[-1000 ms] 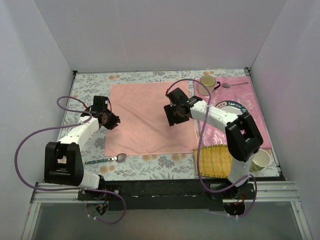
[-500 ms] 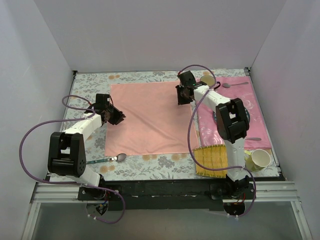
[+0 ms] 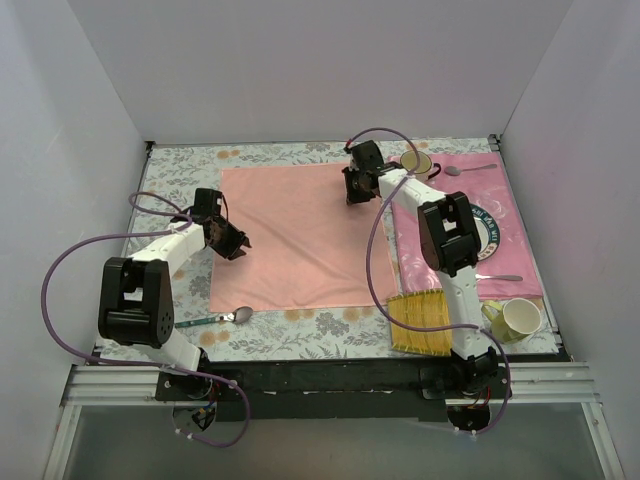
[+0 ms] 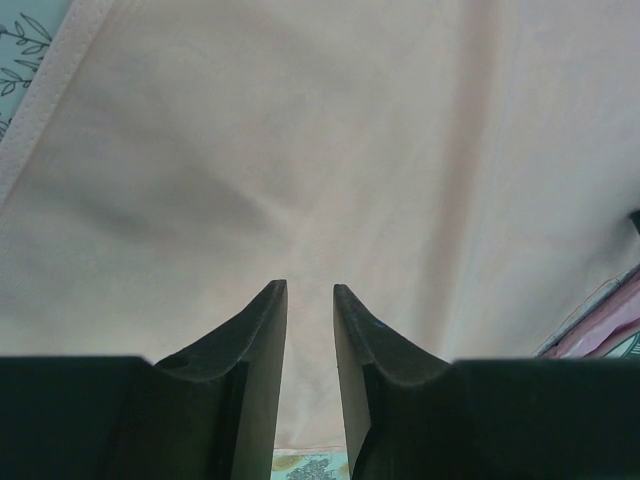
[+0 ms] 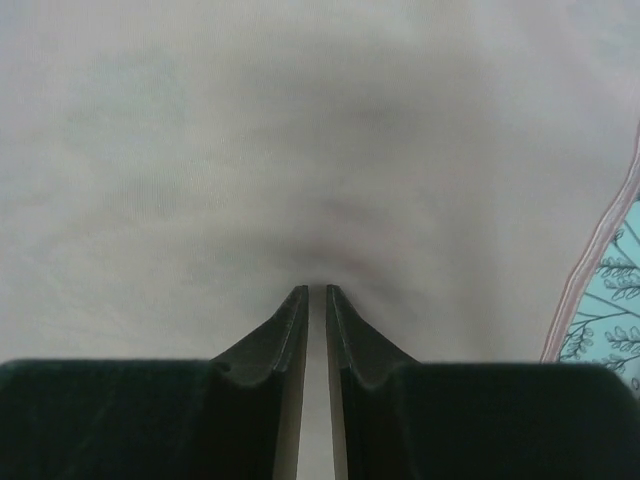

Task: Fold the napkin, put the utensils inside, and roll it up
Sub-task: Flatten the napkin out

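Salmon satin napkin (image 3: 300, 235) lies flat mid-table (image 3: 180, 165). Your left gripper (image 4: 310, 288) stands slightly apart over it. Your right gripper (image 5: 315, 288) nearly meets at a pucker; you cannot tell whether it pinches.

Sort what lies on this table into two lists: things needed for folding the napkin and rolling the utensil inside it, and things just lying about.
Belongs to the job:
napkin
teal-handled spoon

Just lying about:
placemat
all-silver spoon
mug
plate
yellow slatted mat
cup
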